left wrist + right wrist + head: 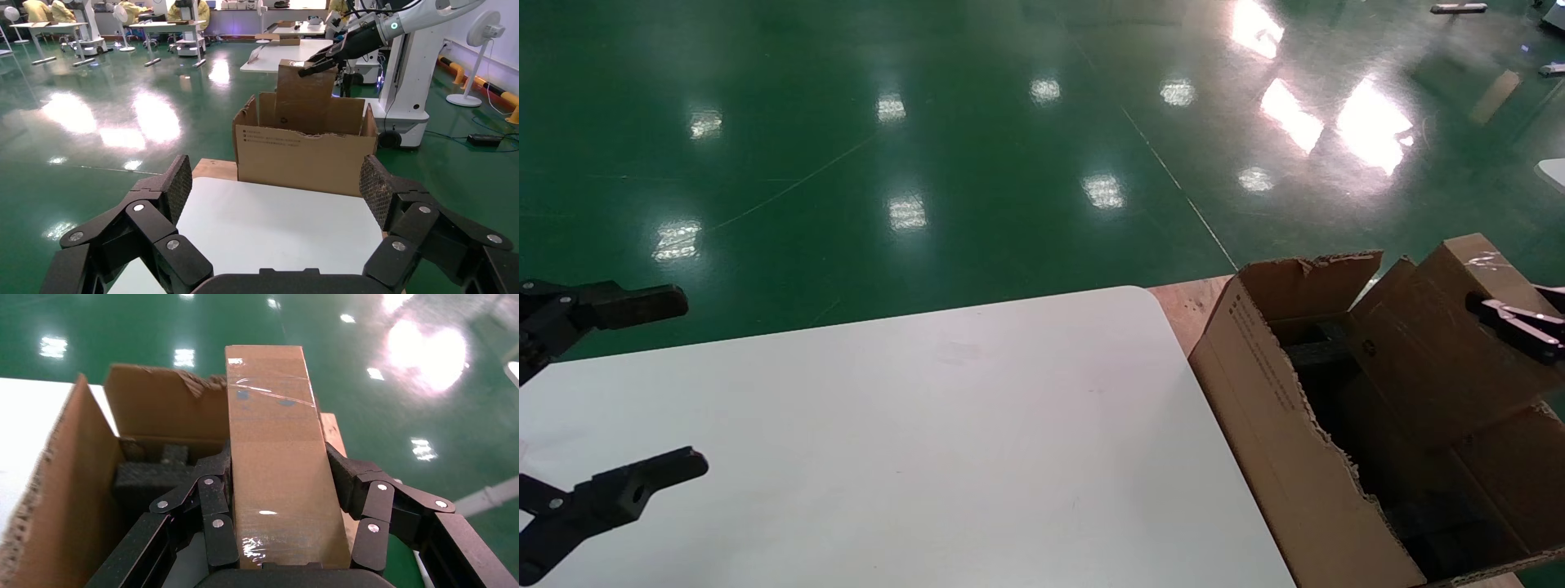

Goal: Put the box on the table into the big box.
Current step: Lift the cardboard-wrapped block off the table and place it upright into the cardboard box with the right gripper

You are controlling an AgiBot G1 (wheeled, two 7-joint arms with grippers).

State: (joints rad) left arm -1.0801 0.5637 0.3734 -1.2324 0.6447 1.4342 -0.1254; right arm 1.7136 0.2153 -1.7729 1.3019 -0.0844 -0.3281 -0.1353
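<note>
Glossy green floor (pixel 928 147) mirrors ceiling lights; white worktables (pixel 165 27) and several standing fans (pixel 471 55) behind.

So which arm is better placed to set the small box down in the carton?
Right. The right gripper already clamps the small box over the carton; the left gripper hangs open over the table.

Lighting: bright, overhead. Green floor (pixel 977 147) glossy, with rows of small lamp reflections and large blown-out glare patches at upper right in head view. Bench (pixel 911 441) evenly lit, faint soft shadows. Tape on the box (pixel 278 471) shows specular glints. Big box (pixel 1303 441) interior dark. Wrist views bend slightly at edges.
</note>
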